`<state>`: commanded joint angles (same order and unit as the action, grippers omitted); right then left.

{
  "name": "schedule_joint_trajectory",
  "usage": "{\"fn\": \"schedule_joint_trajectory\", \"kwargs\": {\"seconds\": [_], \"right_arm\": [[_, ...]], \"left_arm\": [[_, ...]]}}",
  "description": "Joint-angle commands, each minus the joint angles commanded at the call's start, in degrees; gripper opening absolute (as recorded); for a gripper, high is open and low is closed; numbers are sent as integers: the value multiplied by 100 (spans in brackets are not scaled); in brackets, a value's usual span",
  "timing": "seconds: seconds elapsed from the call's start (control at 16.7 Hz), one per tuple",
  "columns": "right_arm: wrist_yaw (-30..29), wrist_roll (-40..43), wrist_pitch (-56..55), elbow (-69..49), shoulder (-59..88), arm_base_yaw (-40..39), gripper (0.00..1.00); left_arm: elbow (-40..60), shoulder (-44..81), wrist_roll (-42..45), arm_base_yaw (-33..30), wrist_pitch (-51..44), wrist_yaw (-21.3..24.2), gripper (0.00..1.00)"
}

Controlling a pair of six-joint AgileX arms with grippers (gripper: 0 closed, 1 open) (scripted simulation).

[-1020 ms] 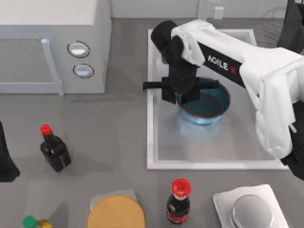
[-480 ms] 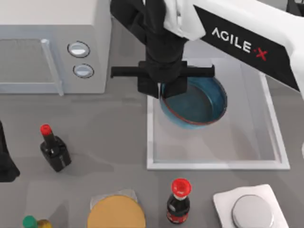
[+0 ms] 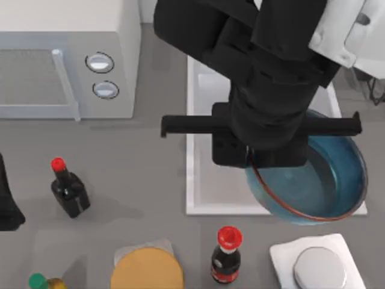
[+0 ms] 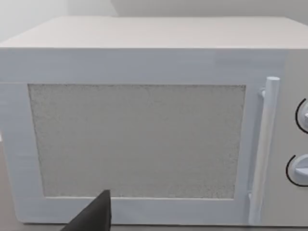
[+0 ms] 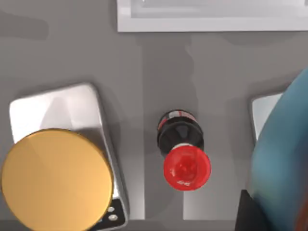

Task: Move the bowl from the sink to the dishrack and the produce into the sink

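Observation:
My right gripper [image 3: 251,162] is shut on the left rim of the translucent blue bowl [image 3: 316,183], which has a thin dark-red rim. The bowl hangs high above the front right corner of the white sink [image 3: 201,183], tilted and close to the overhead camera. In the right wrist view the bowl [image 5: 284,159] is a blue mass at the frame's edge beside a dark finger [image 5: 250,211]. The produce and the dishrack are hidden or out of view. My left gripper [image 3: 7,201] is parked at the table's left edge, facing the microwave [image 4: 144,139].
A white microwave [image 3: 66,54] stands at the back left. A dark bottle with a red cap [image 3: 67,189] is at the left, and a red-capped cola bottle [image 3: 227,256] at the front. A gold disc [image 3: 147,272] and a silver disc on a white plate [image 3: 319,268] flank it.
My right arm has lifted the bowl out of the sink, far up toward the camera, and carried it right and toward the front. The left arm has not moved.

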<state>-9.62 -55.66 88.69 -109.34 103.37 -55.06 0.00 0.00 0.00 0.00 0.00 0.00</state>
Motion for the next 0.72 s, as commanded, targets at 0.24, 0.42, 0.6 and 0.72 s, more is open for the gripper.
{"fn": "schedule_joint_trajectory", "kwargs": {"seconds": [0.24, 0.42, 0.6, 0.72], "right_arm": [[-21, -141, 153, 197, -259, -151, 0], [-15, -137, 142, 179, -246, -125, 0], [96, -9, -46, 259, -352, 15, 0], [331, 270, -473, 449, -582, 353, 0]], "left_arm": [[0, 0, 0, 0, 0, 0, 100], [0, 0, 0, 0, 0, 0, 100], [0, 0, 0, 0, 0, 0, 100], [0, 0, 0, 0, 0, 0, 100]]}}
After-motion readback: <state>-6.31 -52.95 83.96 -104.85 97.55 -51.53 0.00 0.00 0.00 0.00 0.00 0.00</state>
